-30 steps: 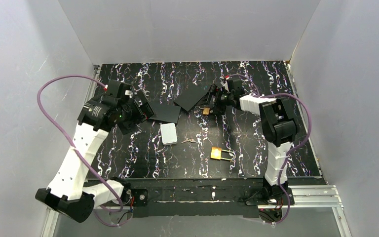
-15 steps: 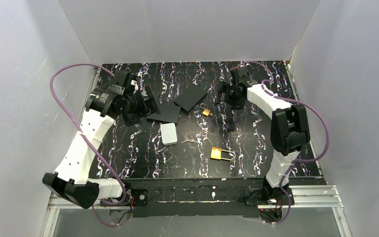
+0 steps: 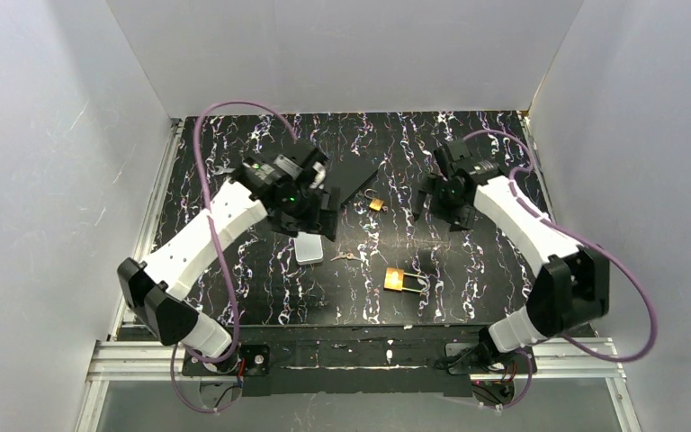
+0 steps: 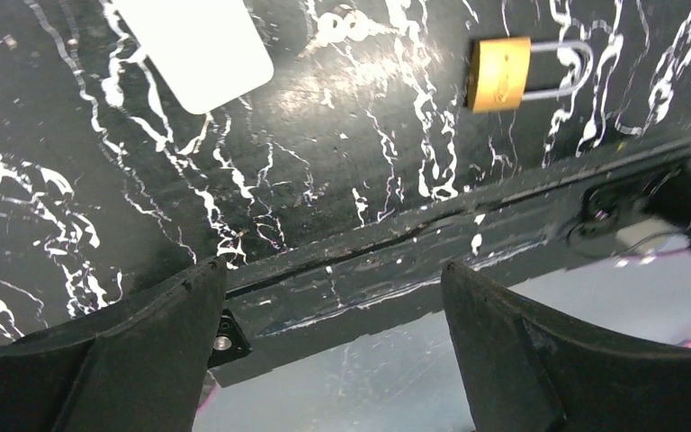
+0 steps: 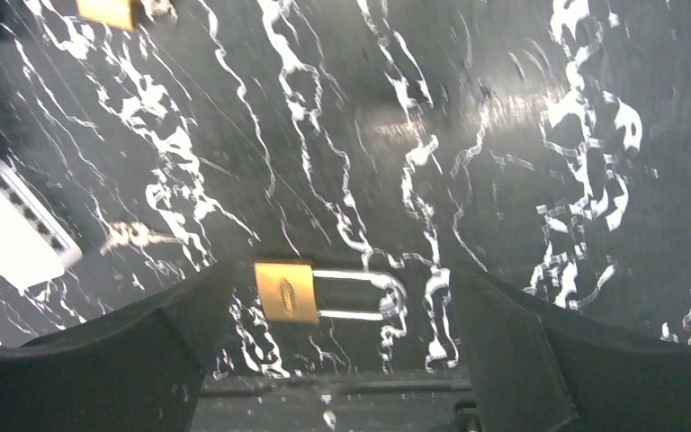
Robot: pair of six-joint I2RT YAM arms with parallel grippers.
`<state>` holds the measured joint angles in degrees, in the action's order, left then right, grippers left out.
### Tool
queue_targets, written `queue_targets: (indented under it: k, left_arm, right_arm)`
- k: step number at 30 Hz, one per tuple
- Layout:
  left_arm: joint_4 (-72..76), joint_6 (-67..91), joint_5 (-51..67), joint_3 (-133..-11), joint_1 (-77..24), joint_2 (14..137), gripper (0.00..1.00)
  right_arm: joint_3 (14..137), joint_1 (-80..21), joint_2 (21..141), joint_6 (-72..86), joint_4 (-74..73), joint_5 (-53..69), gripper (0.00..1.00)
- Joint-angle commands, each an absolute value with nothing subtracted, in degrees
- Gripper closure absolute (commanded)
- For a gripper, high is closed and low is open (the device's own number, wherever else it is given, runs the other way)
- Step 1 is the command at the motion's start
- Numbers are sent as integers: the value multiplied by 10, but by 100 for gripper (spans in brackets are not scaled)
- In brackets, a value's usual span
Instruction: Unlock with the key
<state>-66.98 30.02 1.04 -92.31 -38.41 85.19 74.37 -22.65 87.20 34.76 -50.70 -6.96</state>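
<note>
A brass padlock (image 3: pixel 395 279) with a silver shackle lies near the table's front middle; it also shows in the left wrist view (image 4: pixel 499 74) and the right wrist view (image 5: pixel 286 292). A small key (image 3: pixel 344 257) lies just left of it, seen too in the left wrist view (image 4: pixel 346 22) and the right wrist view (image 5: pixel 135 236). My left gripper (image 3: pixel 315 216) hovers open and empty above the white box, its jaws wide in the left wrist view (image 4: pixel 331 274). My right gripper (image 3: pixel 436 205) is open and empty, above and behind the padlock (image 5: pixel 342 274).
A white box (image 3: pixel 308 249) lies left of the key. A second, smaller brass padlock (image 3: pixel 375 203) lies further back. Black sheets (image 3: pixel 353 174) lie at the back middle. The table's front edge rail (image 4: pixel 432 261) runs below the left gripper's view.
The left arm has swung from the far left towards the middle, over the white box. The right gripper has moved away from the small padlock area to the right.
</note>
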Motion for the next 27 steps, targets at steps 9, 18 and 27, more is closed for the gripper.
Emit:
queue_targets:
  k: [9, 18, 27]
  left_arm:
    - [-634, 288, -43, -892, -470, 909, 21]
    - [-670, 425, -92, -780, -451, 787, 25]
    - [-706, 496, -119, -683, -406, 600, 24]
  right_arm:
    - [644, -225, 678, 293, -528, -30, 4]
    - [629, -299, 681, 85, -357, 123, 9]
    - [623, -499, 820, -111, -161, 48, 6]
